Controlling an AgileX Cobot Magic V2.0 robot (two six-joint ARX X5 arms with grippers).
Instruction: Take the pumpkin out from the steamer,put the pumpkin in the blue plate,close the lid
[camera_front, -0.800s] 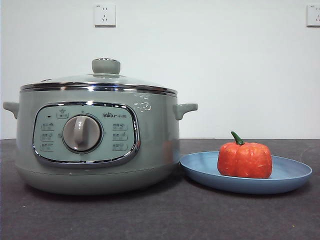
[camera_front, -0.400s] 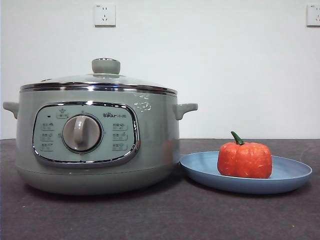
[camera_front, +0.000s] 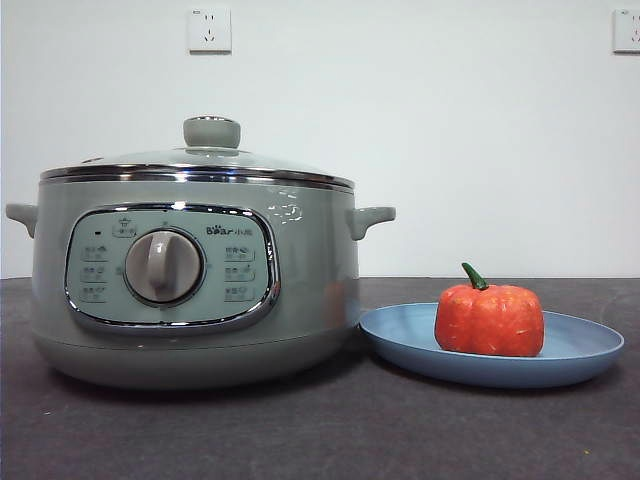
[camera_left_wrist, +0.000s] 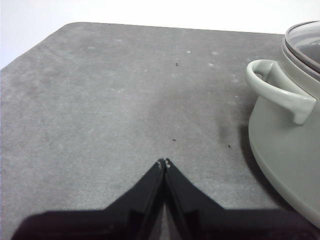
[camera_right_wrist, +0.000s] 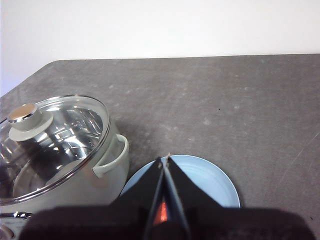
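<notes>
Now you see the lid (camera_front: 200, 160) seated on the steamer (camera_front: 190, 290), the pumpkin (camera_front: 489, 319) on the blue plate (camera_front: 585, 350) just right of it, left gripper (camera_left_wrist: 164, 162) and right gripper (camera_right_wrist: 164, 159) both pressed closed, empty.

Steamer (camera_front: 190, 280) touching blue plate (camera_front: 490, 350): no gap between. Open table (camera_left_wrist: 100, 100) beside steamer's far side.

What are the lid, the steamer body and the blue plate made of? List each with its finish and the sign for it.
Lid: clear glass, going by the see-through dome; shiny chrome-look rim; matte green knob, probably plastic.
Steamer: smooth pale green shell with a soft sheen, either plastic or painted metal; chrome-look panel frame.
Blue plate: matte, even light blue with no glare, likely plastic.
</notes>
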